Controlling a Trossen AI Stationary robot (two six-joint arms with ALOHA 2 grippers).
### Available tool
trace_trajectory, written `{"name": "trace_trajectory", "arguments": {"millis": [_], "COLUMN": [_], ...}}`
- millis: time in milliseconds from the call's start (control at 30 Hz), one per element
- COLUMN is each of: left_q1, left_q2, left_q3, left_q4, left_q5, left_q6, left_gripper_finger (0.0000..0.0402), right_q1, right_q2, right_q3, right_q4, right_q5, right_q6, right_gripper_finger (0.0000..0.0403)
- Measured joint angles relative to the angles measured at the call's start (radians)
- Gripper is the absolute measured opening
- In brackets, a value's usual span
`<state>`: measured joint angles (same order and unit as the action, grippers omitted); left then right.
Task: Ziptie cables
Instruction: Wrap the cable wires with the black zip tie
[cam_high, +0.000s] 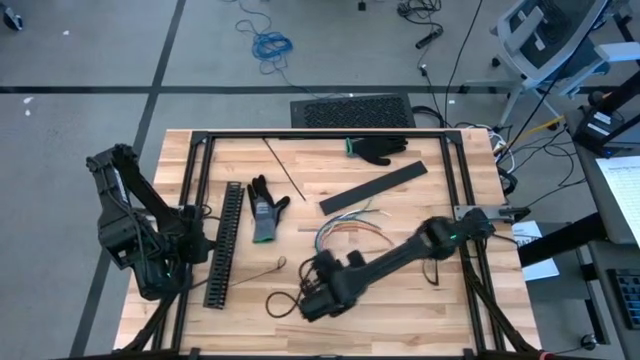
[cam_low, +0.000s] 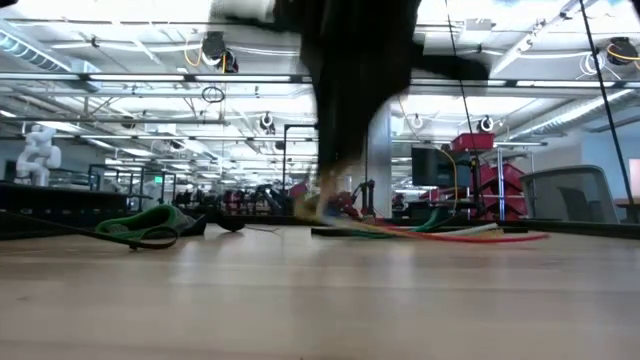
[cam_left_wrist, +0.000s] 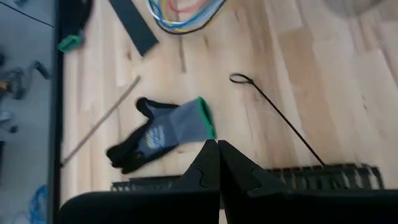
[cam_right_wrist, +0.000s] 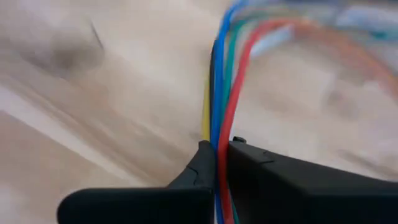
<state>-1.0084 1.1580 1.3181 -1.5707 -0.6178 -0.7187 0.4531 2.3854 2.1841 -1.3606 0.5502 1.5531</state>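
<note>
The cables (cam_high: 345, 237) are a loose bundle of thin blue, red, green, yellow and white wires lying in a loop on the wooden table, right of centre. They also show in the low view (cam_low: 450, 233). My right gripper (cam_high: 320, 265) reaches in from the right and is shut on the loop's left end, as the right wrist view (cam_right_wrist: 219, 152) shows. My left gripper (cam_high: 200, 245) waits shut and empty at the table's left, beside the black slotted channel (cam_high: 225, 245). Its tips meet in the left wrist view (cam_left_wrist: 217, 146). My right gripper pinches several of the wires together (cam_right_wrist: 219, 134) between its two fingers. The wires run on between the fingertips and away from them in a curved bundle. The rest of the bundle (cam_low: 470, 235) lies on the table.
A grey-and-black glove (cam_high: 265, 210) lies beside the channel, and a black glove (cam_high: 380, 148) at the far edge. A flat black strip (cam_high: 372, 188) lies behind the cables. A thin black tie with a looped end (cam_left_wrist: 273, 115) lies near the front.
</note>
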Motion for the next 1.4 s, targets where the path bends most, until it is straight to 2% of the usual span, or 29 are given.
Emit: {"name": "trace_trajectory", "arguments": {"millis": [133,300,333,467,567,667,733,833,933,1133,1267,1400], "left_q1": [0.0,0.003,0.008,0.054,0.094,0.13,0.153,0.186,0.221,0.292,0.345,0.402], "left_q2": [0.0,0.0,-0.001,-0.001,0.001,0.004,0.013,0.034,0.051,0.102,0.162,0.234], "left_q3": [0.0,-0.003,-0.014,-0.108,-0.249,-0.412,-0.493,-0.546,-0.543,-0.528,-0.528,-0.527], "left_q4": [-0.001,0.009,0.03,0.187,0.412,0.711,0.884,0.989,1.013,1.033,1.01,0.999], "left_q5": [-0.052,-0.123,-0.143,-0.187,-0.114,0.058,0.149,0.189,0.208,0.337,0.407,0.482], "left_q6": [-0.001,-0.002,-0.005,-0.006,0.047,0.123,0.111,0.015,-0.029,-0.026,-0.028,-0.027], "left_gripper_finger": [0.0,0.0,0.0,0.0,0.0,0.0,0.0,0.0005,0.0029,0.0109,0.0163,0.0198], "right_q1": [0.043,0.128,0.14,0.162,0.17,0.163,0.153,0.14,0.137,0.145,0.158,0.157], "right_q2": [-0.152,-0.23,-0.246,-0.25,-0.246,-0.254,-0.252,-0.275,-0.336,-0.563,-0.717,-0.821], "right_q3": [0.012,0.005,0.009,0.008,0.006,0.01,0.004,-0.038,-0.136,-0.481,-0.704,-0.847], "right_q4": [-0.039,-0.148,-0.182,-0.169,-0.166,-0.208,-0.207,-0.209,-0.209,-0.166,0.086,0.383], "right_q5": [0.186,0.469,0.499,0.536,0.536,0.553,0.551,0.546,0.548,0.56,0.627,0.615], "right_q6": [0.165,0.48,0.54,0.555,0.555,0.553,0.526,0.483,0.482,0.559,0.483,0.242], "right_gripper_finger": [0.0012,0.0011,0.0011,0.0011,0.0011,0.0011,0.0011,0.0011,0.0011,0.0011,0.0011,0.0011]}}
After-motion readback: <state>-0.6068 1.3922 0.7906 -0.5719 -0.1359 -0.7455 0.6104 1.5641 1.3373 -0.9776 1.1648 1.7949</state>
